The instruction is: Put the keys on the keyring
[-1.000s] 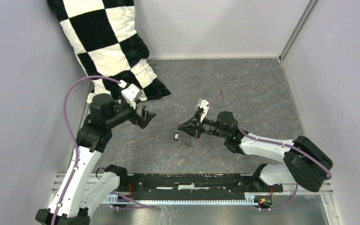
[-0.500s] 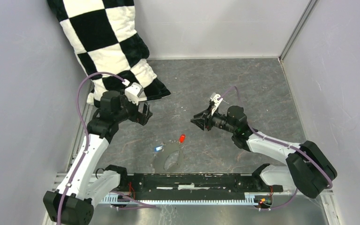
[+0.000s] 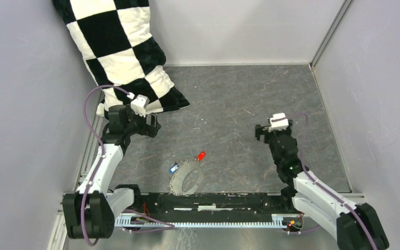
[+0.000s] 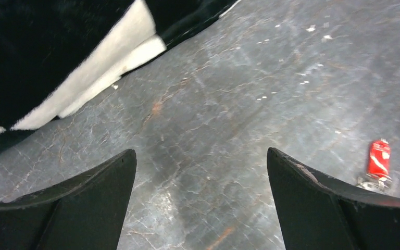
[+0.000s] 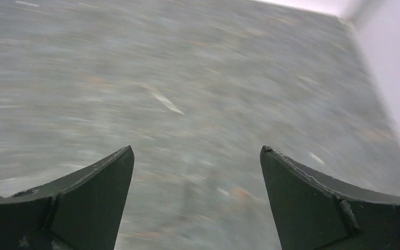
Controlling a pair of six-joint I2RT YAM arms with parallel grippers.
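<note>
Right pincer [image 5: 198,151] has withdrawn from the keyring [image 3: 177,177] on the counter [image 3: 239,94], wide and empty; left pincer [image 4: 200,153] equally wide. Red key [image 3: 201,155] and blue key [image 3: 174,168] touch the keyring's far rim; threading seemingly done, unconfirmed.

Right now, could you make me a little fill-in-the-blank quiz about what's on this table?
1. The left tool and the right tool are both ___ and hold nothing.
2. Near the keyring lie a blue key and a ___ one.
3. The black-and-white cushion sits in the far ___ corner.
Missing words: open; red; left.
</note>
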